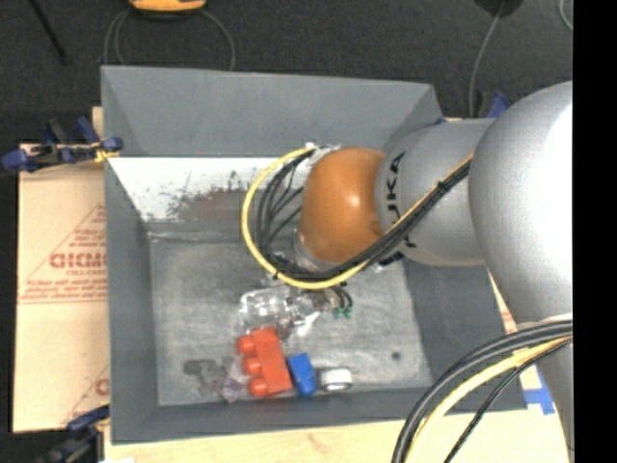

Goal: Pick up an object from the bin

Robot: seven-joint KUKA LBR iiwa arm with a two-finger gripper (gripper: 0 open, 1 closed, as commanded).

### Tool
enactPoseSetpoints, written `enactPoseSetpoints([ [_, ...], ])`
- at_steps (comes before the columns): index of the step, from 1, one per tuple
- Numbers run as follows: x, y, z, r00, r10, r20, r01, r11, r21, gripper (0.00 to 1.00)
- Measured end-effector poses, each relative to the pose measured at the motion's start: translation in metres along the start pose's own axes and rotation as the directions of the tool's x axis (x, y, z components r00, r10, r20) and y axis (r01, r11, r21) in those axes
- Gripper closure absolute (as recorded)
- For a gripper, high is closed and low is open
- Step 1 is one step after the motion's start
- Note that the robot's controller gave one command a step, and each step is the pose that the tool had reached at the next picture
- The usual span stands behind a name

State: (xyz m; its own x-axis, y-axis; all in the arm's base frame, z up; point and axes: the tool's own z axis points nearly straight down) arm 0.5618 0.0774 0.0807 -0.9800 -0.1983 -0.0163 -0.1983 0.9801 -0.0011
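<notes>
Camera view: the gripper (285, 309) hangs low in the grey bin (174, 258), just behind the red studded block (264, 361). Whether it is spread or pressed together I cannot tell, as the orange wrist cover (337, 205) crowds it. A small blue block (301, 374) touches the red block's right side, with a white piece (335, 379) beyond it. The step in hand looks like the approach, with nothing seen held. The next move calls for coming down squarely on the red block, clear of its blue neighbour.
</notes>
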Motion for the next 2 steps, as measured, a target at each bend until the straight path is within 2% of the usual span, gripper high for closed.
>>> enactPoseSetpoints([
  [1,0.007,-0.003,-0.116,1.0,-0.001,-0.008,0.001,1.0,0.002,1.0],
  [2,0.003,-0.027,-0.262,1.0,-0.014,-0.007,0.014,1.0,0.002,1.0],
])
